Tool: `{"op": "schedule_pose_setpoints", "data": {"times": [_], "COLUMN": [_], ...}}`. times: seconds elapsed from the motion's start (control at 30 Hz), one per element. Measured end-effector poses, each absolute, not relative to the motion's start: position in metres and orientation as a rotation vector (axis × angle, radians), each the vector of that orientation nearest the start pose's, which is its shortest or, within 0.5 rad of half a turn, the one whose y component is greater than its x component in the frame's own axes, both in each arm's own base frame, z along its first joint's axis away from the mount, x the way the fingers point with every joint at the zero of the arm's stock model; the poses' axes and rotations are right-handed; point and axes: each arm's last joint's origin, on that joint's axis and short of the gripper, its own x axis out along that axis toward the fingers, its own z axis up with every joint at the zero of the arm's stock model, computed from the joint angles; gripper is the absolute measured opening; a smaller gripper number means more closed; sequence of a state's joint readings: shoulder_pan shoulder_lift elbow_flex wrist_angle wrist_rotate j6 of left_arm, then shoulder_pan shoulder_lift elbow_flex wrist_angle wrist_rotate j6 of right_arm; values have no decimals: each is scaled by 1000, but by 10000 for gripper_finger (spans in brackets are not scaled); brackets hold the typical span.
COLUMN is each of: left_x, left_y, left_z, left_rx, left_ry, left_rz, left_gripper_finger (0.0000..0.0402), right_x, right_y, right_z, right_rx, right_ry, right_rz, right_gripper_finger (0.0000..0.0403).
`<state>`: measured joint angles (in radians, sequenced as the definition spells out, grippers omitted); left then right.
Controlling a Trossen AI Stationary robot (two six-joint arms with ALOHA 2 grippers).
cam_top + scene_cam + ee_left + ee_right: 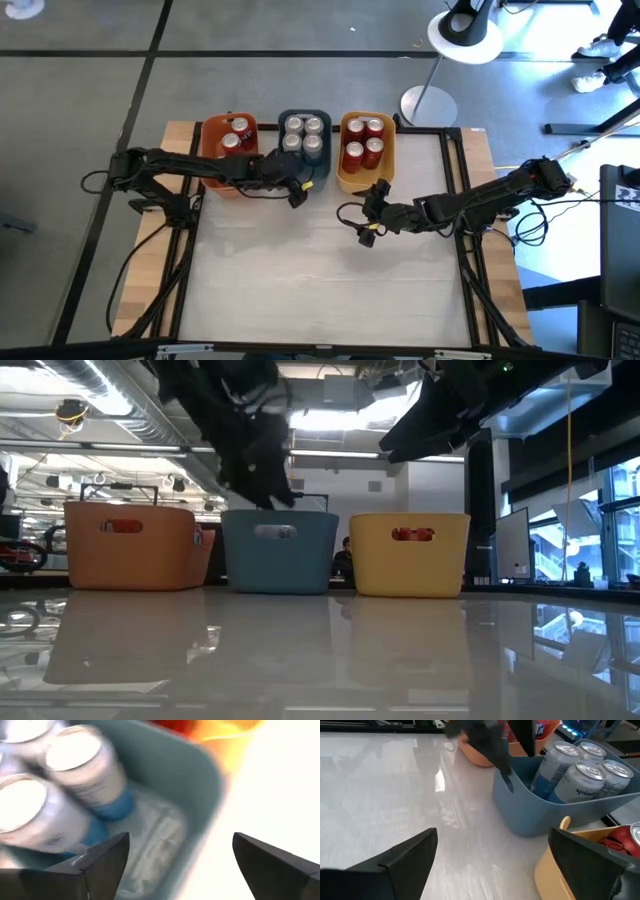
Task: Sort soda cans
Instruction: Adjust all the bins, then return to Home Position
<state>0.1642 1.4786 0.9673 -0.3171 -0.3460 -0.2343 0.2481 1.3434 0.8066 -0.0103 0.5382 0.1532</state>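
The left gripper (177, 862) is nearest the lens in its wrist view, fingers spread and empty, poised over the near corner of the blue-grey bin (322, 116). The step in hand appears to be a release into that bin; to do it well, lift straight up clear of the rim before swinging away, so the fingers do not snag the bin wall or tip the upright cans. The right gripper (492, 862) waits with fingers apart and empty over the table (320, 280), in front of the yellow bin (342, 181). The soda cans (303, 134) are small cylinders with silver tops: 4 silver-grey in the blue-grey bin, 4 red in the yellow bin, 2 red in the orange bin (213, 127).
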Motion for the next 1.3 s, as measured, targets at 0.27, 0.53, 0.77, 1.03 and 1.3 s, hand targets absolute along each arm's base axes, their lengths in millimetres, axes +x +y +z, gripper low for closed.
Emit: {"op": "schedule_pose_setpoints", "data": {"times": [0.27,0.53,0.77,1.03,1.3], "left_x": [282,252,229,187,147], "left_y": [28,20,13,0,0], "left_z": [273,300,305,284,273], "left_rx": [-107,-68,-62,-66,-82], "left_ry": [730,691,636,512,334], "left_rz": [411,363,331,260,260], "left_gripper_finger": [343,295,158,24,18], "right_x": [271,244,207,167,124], "right_y": [54,14,-13,-10,-8], "right_z": [249,290,307,298,284], "right_rx": [-39,98,125,147,167], "right_ry": [447,346,359,337,180], "right_rz": [-291,-163,-230,-179,-177], "right_gripper_finger": [381,349,226,61,16]}}
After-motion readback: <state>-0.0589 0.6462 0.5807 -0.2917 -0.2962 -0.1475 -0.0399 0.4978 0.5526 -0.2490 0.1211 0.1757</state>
